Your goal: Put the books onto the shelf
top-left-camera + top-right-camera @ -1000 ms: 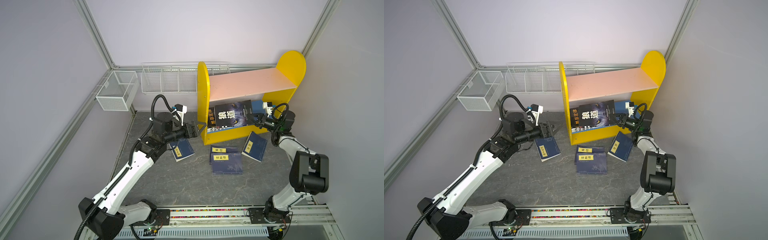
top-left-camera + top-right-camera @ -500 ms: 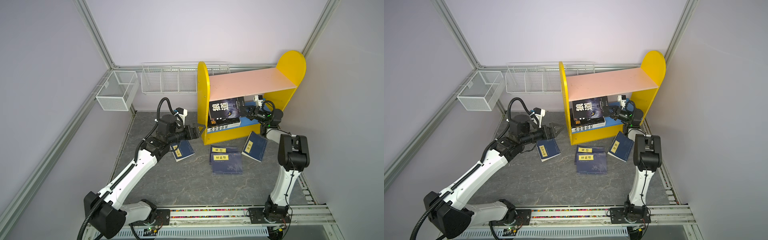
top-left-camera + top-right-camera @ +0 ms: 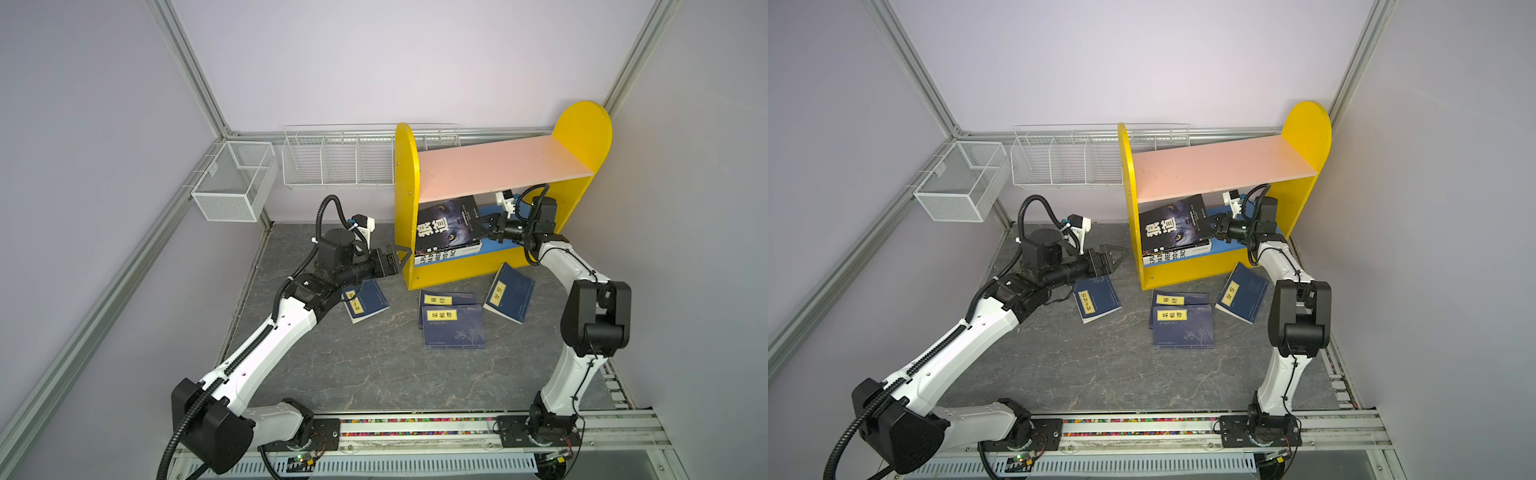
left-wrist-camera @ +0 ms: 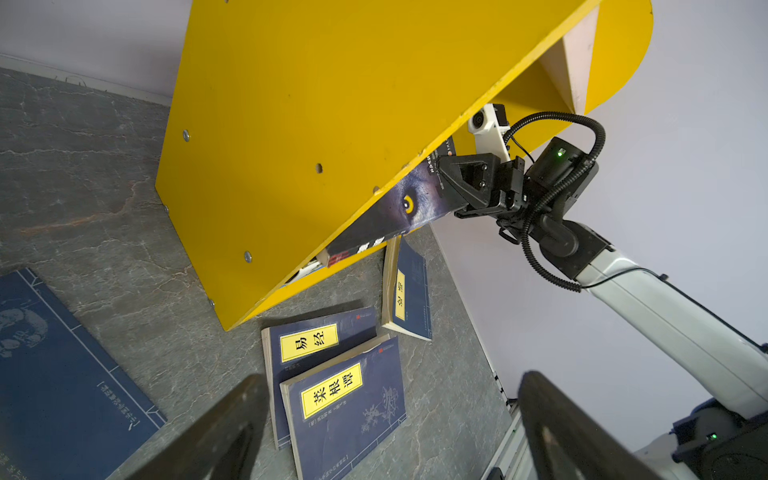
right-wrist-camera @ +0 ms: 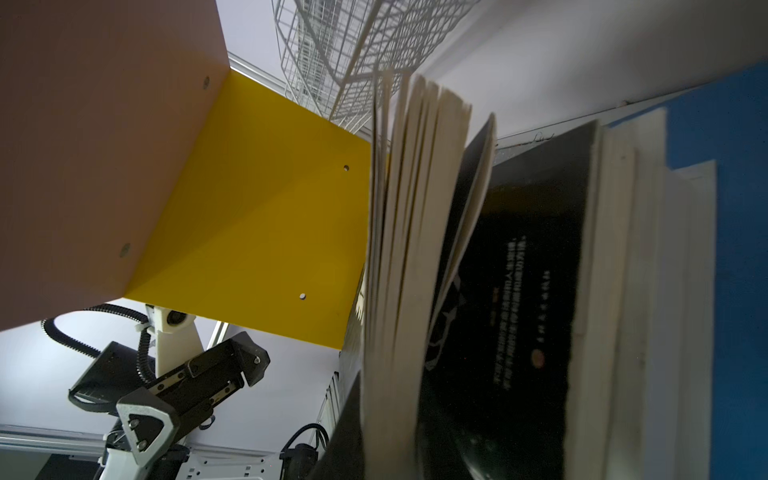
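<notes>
four navy books (image 3: pixel 453 328) lie on the floor (image 3: pixel 374 365) in front of your shelf (image 3: pixel 498 166)
your left gripper (image 3: pixel 1117 257) gapes wide just beside the yellow side panel (image 3: pixel 405 199) — your right gripper (image 3: pixel 484 226) is clamped on the edge of the black book (image 3: pixel 446 226), tilted up inside the lower tier

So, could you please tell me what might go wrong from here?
The right gripper pinches the black book at one edge, tilted, with its pages fanning loose; it might slip or flop open. The open left gripper sits close beside the shelf and could nudge it.
</notes>
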Action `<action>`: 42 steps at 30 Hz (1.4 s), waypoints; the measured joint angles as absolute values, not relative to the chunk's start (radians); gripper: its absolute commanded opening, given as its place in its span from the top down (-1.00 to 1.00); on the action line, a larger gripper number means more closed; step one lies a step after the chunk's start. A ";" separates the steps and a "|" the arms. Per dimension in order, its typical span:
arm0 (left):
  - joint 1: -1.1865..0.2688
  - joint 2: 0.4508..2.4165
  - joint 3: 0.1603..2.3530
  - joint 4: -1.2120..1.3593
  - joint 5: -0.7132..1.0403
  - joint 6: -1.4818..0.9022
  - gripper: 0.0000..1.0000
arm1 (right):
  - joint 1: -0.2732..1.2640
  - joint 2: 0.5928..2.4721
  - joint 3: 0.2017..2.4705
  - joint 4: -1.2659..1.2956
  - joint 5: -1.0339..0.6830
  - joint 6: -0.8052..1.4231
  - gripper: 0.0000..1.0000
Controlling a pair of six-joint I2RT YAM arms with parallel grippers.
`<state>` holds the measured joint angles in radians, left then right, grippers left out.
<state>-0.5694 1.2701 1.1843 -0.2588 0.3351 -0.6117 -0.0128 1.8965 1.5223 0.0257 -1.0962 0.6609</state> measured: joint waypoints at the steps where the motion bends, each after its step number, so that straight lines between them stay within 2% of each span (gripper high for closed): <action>1: -0.569 1.270 1.180 -0.257 0.335 -0.612 -0.88 | -0.011 1.893 1.526 0.002 -1.094 0.644 0.84; 8: -0.569 1.270 1.156 -0.255 0.329 -0.616 -0.88 | -0.010 1.892 1.517 -0.046 -1.063 0.591 0.84; 29: -0.569 1.290 1.121 -0.186 0.340 -0.654 -0.89 | -0.012 1.896 1.509 0.106 -1.064 0.752 0.83; 38: -0.569 1.306 1.119 -0.167 0.340 -0.663 -0.88 | -0.010 1.900 1.509 0.096 -1.070 0.712 0.79; 42: -0.578 1.343 1.119 -0.165 0.286 -0.672 -0.89 | -0.009 1.900 1.509 0.056 -1.069 0.649 0.78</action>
<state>-0.5781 1.3434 1.1194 -0.1654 0.2859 -0.6724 -0.0086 1.9003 1.5093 0.0559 -1.0687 0.6491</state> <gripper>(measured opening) 0.942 0.160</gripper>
